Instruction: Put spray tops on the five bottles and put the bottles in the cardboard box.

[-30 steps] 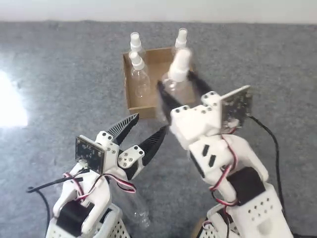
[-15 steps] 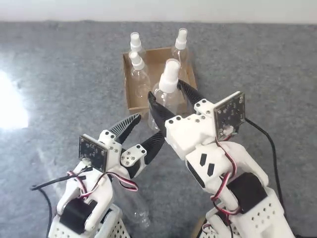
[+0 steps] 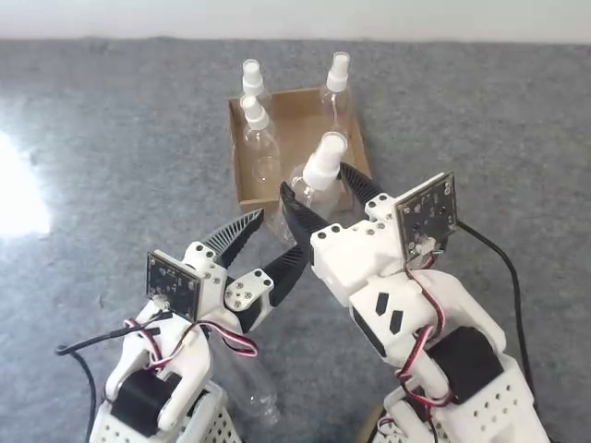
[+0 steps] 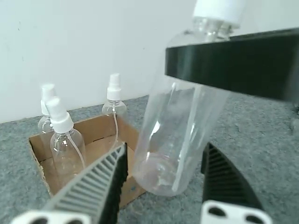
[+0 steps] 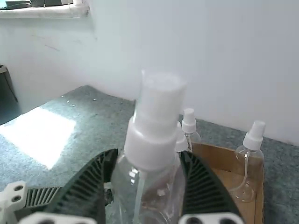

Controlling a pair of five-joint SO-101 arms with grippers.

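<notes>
The right arm has pulled back from over the cardboard box (image 3: pixel 297 109) and settled lower and nearer the arms. The held bottle (image 3: pixel 305 177), a blur above the box a second ago, now sits steady by the box's near right corner. The left arm has barely shifted.

The right gripper (image 3: pixel 315 181) pinches this bottle high on its body, one black jaw on each side. Its spray top (image 3: pixel 325 157) is on, so I judge the capping of this one done and only the drop into the box left. The retreat suggests that the placing has yet to come.

The left gripper (image 3: pixel 279 231) is spread wide and holds nothing, with its tips just short of the held bottle.

From above, three capped bottles (image 3: pixel 259 138) stand at the box. One is clearly inside. Two are at the far edge, and I cannot tell whether they are inside it or just behind. An uncapped bottle (image 3: pixel 261 392) lies on the worktop (image 3: pixel 111 138) beside the left arm's base.

The left wrist view shows the held bottle tilted, with its base hanging clear of the worktop between the spread jaws. The right wrist view shows the dip tube running down inside it.
</notes>
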